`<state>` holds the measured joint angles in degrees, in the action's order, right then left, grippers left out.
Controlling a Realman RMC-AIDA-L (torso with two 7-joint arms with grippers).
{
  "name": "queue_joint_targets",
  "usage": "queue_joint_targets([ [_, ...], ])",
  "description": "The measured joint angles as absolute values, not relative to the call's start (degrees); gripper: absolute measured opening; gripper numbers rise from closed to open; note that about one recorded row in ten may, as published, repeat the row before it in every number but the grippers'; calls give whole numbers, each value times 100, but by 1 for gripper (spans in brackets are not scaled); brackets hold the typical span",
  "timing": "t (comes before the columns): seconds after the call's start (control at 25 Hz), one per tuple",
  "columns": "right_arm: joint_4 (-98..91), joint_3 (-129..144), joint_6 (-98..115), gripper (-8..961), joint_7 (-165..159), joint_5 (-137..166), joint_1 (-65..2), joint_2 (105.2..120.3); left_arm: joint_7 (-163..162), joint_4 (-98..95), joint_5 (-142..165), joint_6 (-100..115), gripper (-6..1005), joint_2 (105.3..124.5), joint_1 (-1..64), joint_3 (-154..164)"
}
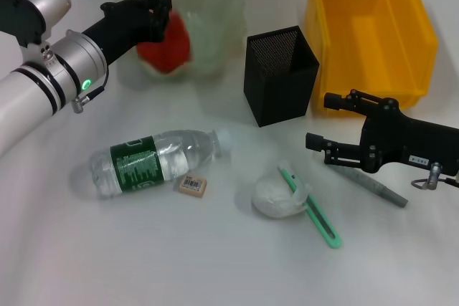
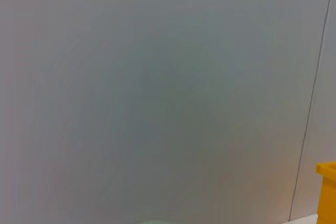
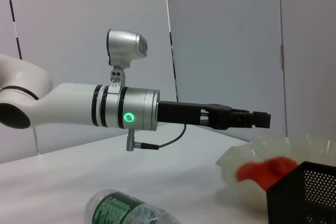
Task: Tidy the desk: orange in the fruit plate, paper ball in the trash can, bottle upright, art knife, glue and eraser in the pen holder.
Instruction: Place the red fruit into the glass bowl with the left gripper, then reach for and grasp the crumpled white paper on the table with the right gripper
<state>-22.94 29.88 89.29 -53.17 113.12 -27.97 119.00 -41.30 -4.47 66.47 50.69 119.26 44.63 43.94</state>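
Observation:
The orange (image 1: 165, 48) (image 3: 261, 169) lies in the pale fruit plate (image 1: 215, 16) (image 3: 233, 158) at the back left. My left gripper (image 1: 159, 3) (image 3: 258, 120) hovers just above it, its fingers nearly closed and empty. The bottle (image 1: 154, 163) (image 3: 128, 212) lies on its side at the front left, with the eraser (image 1: 193, 185) beside it. The white paper ball (image 1: 280, 197) rests on the green art knife (image 1: 319, 216). My right gripper (image 1: 321, 121) stands open over the grey glue stick (image 1: 376, 188). The black mesh pen holder (image 1: 280, 73) (image 3: 307, 192) is upright at centre.
The yellow trash can (image 1: 369, 26) (image 2: 328, 192) stands at the back right, behind my right gripper and next to the pen holder. The white table (image 1: 107, 263) stretches along the front. The left wrist view shows mostly a wall.

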Motion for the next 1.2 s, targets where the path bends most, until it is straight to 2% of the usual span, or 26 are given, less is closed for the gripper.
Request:
queue_joint_targets([
  [0.32,-2294,2988,8929,815,-5317,11312,-2795,11900,-4136,-432,6622,5061,222,11927,4476,4355],
  [0.48,-2294,2988,8928,815,-5317,11312,-2795,11900,-4185,-430,6619,5061,418,11926,4484,4350],
  [0.76,-2294,2988,8924,814,-5317,11312,-2808,11900,-4188,-431,6612,5062,653,11926,4482,4332],
  [0.88,-2294,2988,8922,814,-5317,11312,-2809,11900,-4189,-430,6610,5082,808,11926,4467,4285],
  [1.2,-2294,2988,8920,815,-5317,11312,-2813,11900,-4280,-436,6609,5390,807,11926,4371,4169],
])
